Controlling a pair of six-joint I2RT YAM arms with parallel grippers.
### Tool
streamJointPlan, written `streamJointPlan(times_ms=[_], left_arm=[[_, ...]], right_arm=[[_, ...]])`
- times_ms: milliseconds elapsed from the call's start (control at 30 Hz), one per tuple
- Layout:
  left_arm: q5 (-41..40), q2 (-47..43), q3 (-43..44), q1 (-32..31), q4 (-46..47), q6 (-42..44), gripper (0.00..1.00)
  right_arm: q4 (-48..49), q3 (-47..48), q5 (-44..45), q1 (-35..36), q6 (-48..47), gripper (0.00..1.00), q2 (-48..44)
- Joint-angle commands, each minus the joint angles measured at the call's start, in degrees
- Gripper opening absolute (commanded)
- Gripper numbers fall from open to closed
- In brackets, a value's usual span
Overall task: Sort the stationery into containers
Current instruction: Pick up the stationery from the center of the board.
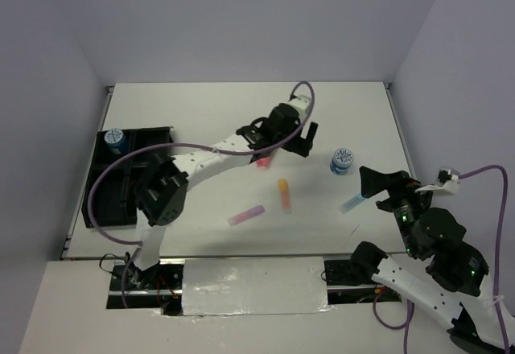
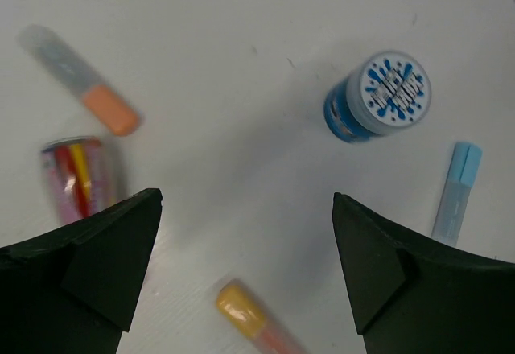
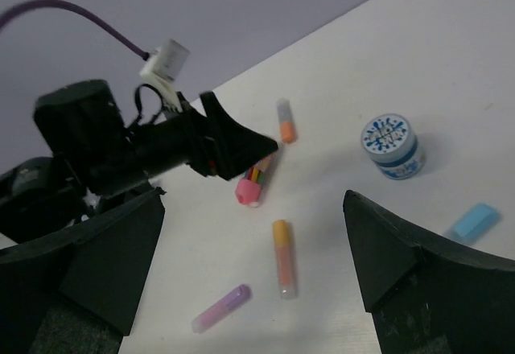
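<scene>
The left claw [image 2: 245,201] hangs released over the table [image 2: 241,64], jaws wide and holding nothing. A yellow-orange highlighter [image 2: 249,314] lies between its fingers. A pink pack of pens [image 2: 76,179] sits just beside one finger, and a blue-white roll [image 2: 378,96] lies ahead of the other. The right claw [image 3: 253,199] is likewise released, with a light-blue stick [image 3: 475,221] near it.

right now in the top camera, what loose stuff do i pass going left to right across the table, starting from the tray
black organiser tray → lilac stick → orange stick → blue-white roll on the table. The pink highlighter and the light-blue stick overlap their neighbours sideways, so they are left out.
</scene>
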Motion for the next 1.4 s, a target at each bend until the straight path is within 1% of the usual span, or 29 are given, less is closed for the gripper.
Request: streamJointPlan(times_ms=[0, 33, 100, 167, 267, 433, 567, 600, 633, 767, 867, 1033, 1167, 1300, 1367], left_arm=[[7.7, 3.5, 5.5, -2.2, 8.6, 3.8, 0.99], [8.0, 4.8, 6.1, -2.6, 11.0, 3.3, 0.99], [11.5, 8.6, 8.3, -3.4, 13.5, 2.6, 0.99], [13.2, 12.6, 12.5, -4.7, 13.7, 2.2, 0.99], [13.4, 16.2, 16.4, -6.5, 14.6, 3.5, 0.99], [13.9, 23.9, 25.0, -7.0, 12.6, 4.5, 0.99], [13.6, 30.2, 33.0, -6.9, 9.3, 4.9, 0.99], [13.9, 32.5, 36.2, -6.9, 9.2, 4.8, 0.99], [13.9, 33.2, 37.0, -7.0, 7.6, 4.7, 0.99], [12.2, 34.0, 35.7, -6.9, 7.4, 3.7, 0.99], [10.7, 34.1, 34.5, -7.0, 7.3, 3.5, 0.99], [11.2, 34.6, 34.0, -7.1, 6.8, 3.8, 0.99], [6.3, 32.6, 30.0, -8.9, 8.6, 7.2, 0.99], [6.7, 35.5, 34.5, -8.9, 6.3, 6.6, 0.99], [6.6, 35.5, 33.8, -8.9, 6.7, 6.4, 0.99]], right_arm=[[-9.4, 5.5, 6.6, -0.3, 3.7, 1.00, 1.8], [-9.3, 6.3, 7.2, -0.3, 2.5, 1.00, 1.8], [-8.7, 7.5, 7.3, -0.2, 1.6, 1.00, 2.0], [-9.0, 8.6, 6.9, -0.3, 0.0, 1.00, 2.6], [-9.1, 8.6, 4.9, -0.2, -2.0, 1.00, 3.9], [-6.8, 7.0, 0.6, -0.2, -5.3, 1.00, 2.9], [-2.0, 5.0, -5.7, -0.1, -9.0, 1.00, 1.0], [-2.1, 4.9, -6.1, -0.3, -9.3, 1.00, 1.1], [-2.7, 5.0, -6.6, -0.2, -9.2, 1.00, 1.7], [-2.9, 5.3, -7.3, -0.2, -9.5, 1.00, 1.7], [-1.5, 4.9, -7.9, -0.2, -10.3, 1.00, -0.1], [-0.5, 4.0, -9.0, -0.2, -10.8, 1.00, -2.3], [0.1, 3.4, -9.2, -0.2, -11.5, 1.00, -2.3], [0.5, 3.1, -10.2, -0.3, -11.7, 1.00, -2.1], [0.5, 2.9, -10.4, -0.2, -11.7, 1.00, -2.6]])
